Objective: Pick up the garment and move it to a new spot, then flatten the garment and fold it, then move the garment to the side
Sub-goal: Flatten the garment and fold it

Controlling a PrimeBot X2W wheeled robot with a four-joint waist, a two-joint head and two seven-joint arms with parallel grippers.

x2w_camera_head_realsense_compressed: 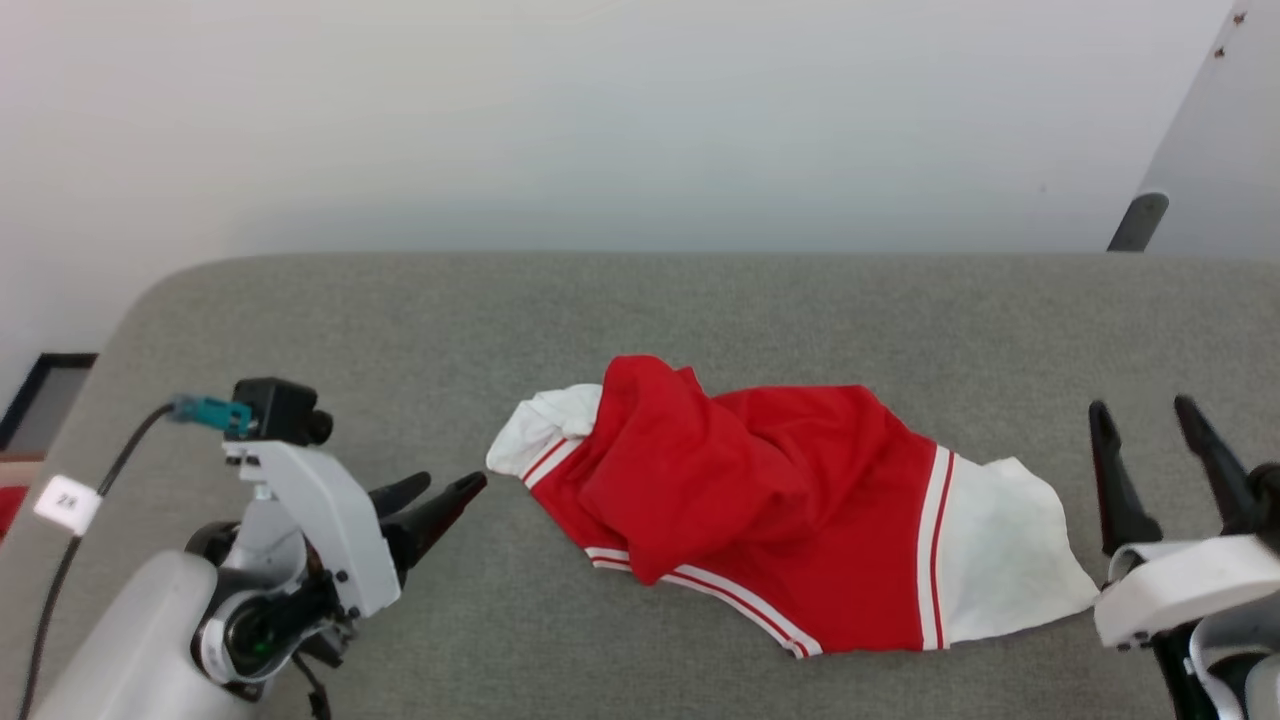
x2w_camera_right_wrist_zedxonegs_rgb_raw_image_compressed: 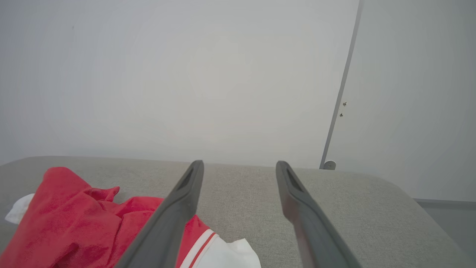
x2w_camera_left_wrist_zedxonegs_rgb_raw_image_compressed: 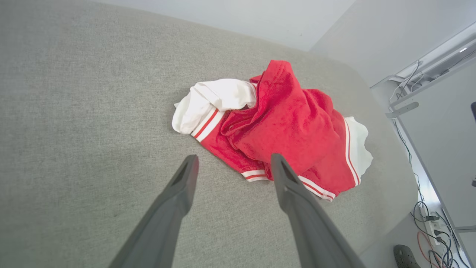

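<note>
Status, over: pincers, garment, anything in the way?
Both open, empty: left pincer off the garment at its left end, right pincer off its right end. Garment crumpled on grey surface. Nothing in between.

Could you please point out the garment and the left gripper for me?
garment [x2w_camera_head_realsense_compressed: 780, 500], head view, on its red middle.
left gripper [x2w_camera_left_wrist_zedxonegs_rgb_raw_image_compressed: 234, 158], left wrist view, midway between its open fingertips.
</note>
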